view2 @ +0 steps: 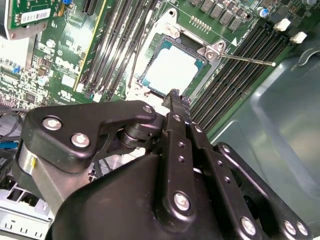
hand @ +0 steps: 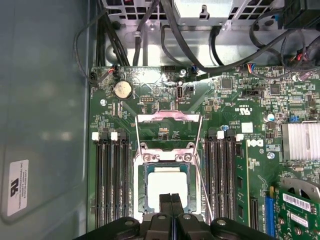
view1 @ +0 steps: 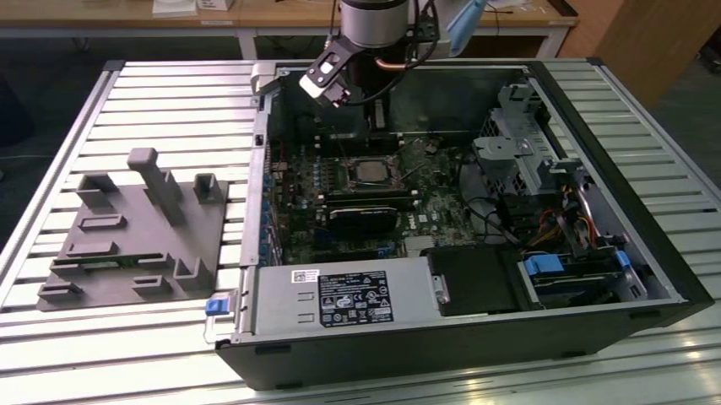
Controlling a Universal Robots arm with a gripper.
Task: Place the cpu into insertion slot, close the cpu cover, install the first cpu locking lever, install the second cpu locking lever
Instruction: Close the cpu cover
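Tool (hand: pixel 171 201) hovered just over the cpu (hand: pixel 167 186) in the first wrist view. Its fingers were pressed together w/ no gap and nothing gripped. Whether the fingertips touched the chip could not be determined.

Cpu lay flat in the insertion slot (hand: pixel 143 190), silver-grey top up, dark green rim visible on all sides. In the exterior view the chip (view1: pixel 370 171) was approx. mid-board inside the open PC case (view1: pixel 631 169).

Cpu cover (hand: pixel 169 117) was swung open, away from the slot. Green board (hand: pixel 230 100) showed through its centre cut-out.

One thin lever rod (view2: pixel 245 59) angled out over the memory slots (view2: pixel 235 75) in the second wrist view, not latched down.

Arm (view1: pixel 372 21) came down into the case from the far side. Case rested on a slatted metal counter (view1: pixel 169 93). Grey moulded fixture (view1: pixel 135 228) sat on the counter on the exterior view's left, beside the case.
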